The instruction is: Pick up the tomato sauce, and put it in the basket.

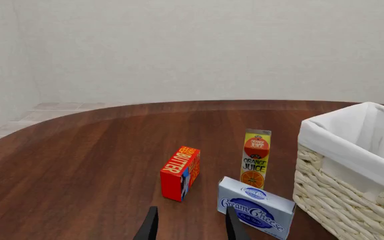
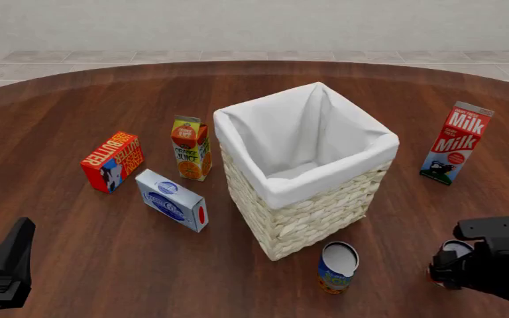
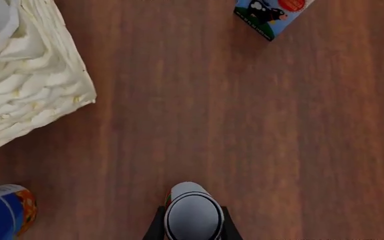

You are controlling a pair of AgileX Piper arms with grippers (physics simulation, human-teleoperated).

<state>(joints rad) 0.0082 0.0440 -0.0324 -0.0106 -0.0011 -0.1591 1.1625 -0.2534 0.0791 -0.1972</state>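
Note:
The tomato sauce [image 3: 193,216] is a small can with a silver-white top and a red side, standing upright on the table. My right gripper [image 3: 192,225] has a finger tight against each side of it, shut on it. In the front view the can's top [image 2: 456,250] peeks out behind the right gripper [image 2: 449,264], to the right of the basket's near corner. The basket [image 2: 317,218], tall wicker with a white liner, stands mid-table; it also shows in the right wrist view [image 3: 25,100] and the left wrist view [image 1: 339,200]. My left gripper [image 1: 190,227] is open and empty at the near left [image 2: 14,250].
A blue-and-orange can [image 2: 337,267] stands in front of the basket, left of the tomato sauce [image 3: 5,207]. A milk carton [image 2: 455,142] stands far right. An orange juice carton [image 2: 191,148], a butter box [image 2: 112,161] and a cream cheese box [image 2: 172,199] are left of the basket.

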